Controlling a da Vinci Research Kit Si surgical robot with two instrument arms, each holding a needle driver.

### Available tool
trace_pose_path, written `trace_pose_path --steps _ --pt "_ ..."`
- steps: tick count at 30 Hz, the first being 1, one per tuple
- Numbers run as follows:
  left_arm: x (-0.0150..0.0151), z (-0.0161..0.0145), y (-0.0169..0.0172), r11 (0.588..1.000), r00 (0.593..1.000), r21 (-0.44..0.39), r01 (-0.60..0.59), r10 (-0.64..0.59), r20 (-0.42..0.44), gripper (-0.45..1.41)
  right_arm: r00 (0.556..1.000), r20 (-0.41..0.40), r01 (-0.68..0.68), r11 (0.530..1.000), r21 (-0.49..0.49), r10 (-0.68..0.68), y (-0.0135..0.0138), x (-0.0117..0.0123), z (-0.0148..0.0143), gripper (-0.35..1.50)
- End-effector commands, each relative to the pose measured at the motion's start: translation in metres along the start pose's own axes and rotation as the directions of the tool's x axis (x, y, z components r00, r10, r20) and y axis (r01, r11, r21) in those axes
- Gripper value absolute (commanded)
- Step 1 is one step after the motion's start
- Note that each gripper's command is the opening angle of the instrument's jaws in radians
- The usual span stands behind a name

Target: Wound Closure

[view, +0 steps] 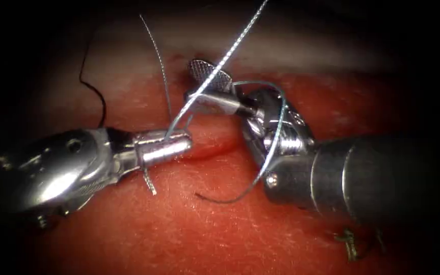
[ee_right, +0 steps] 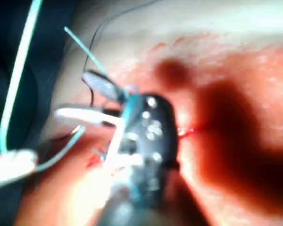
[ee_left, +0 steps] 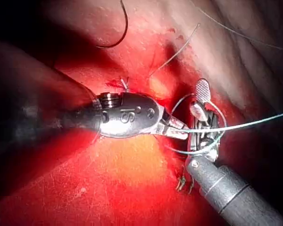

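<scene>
Nearest the endoscope lies the right gripper, coming in from the right on a thick grey shaft; its jaws stand wide apart, one textured jaw lifted toward the far side and the other lying flat, and they hold nothing. Blue thread runs in front of those jaws on a slant, and another strand loops around the tool's wrist and trails onto the tissue on the near side. On the left, the left gripper is clamped on the thread, with a short end sticking out beneath it. Both tips sit over the cut, close together. A thin dark curved strand lies far left on the tissue, and a small knot with cut ends of thread sits near right. I cannot tell where the needle is.

From the left wrist, the left gripper pinches the thread, which stretches tight to the right across the right gripper, whose jaws are spread.

From the right wrist, the right gripper again shows its jaws parted, with thread beside it and a streak of red fluid on the tissue.
</scene>
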Motion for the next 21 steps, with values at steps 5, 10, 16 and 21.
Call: trace_pose_path --steps 5,10,16,21 --pt "0.0002 0.0010 0.0006 1.000 1.000 -0.006 0.017 -0.017 0.001 -0.35 0.984 0.167 0.074 0.997 -0.035 -0.067 -0.0009 -0.0038 0.0023 0.67" --pt "0.0003 0.0019 0.0013 0.997 0.998 -0.032 0.067 -0.066 0.008 -0.35 0.960 0.256 0.129 0.990 -0.052 -0.112 -0.0014 -0.0061 0.0036 0.67" --pt "0.0011 0.0028 0.0012 0.995 0.996 -0.049 0.092 -0.091 0.013 -0.35 0.947 0.296 0.152 0.986 -0.062 -0.127 -0.0016 -0.0060 0.0033 0.88" --pt "0.0030 0.0035 0.0001 0.992 0.994 -0.067 0.107 -0.107 0.005 -0.35 0.906 0.391 0.171 0.985 0.016 -0.164 -0.0019 -0.0063 0.0032 1.21"
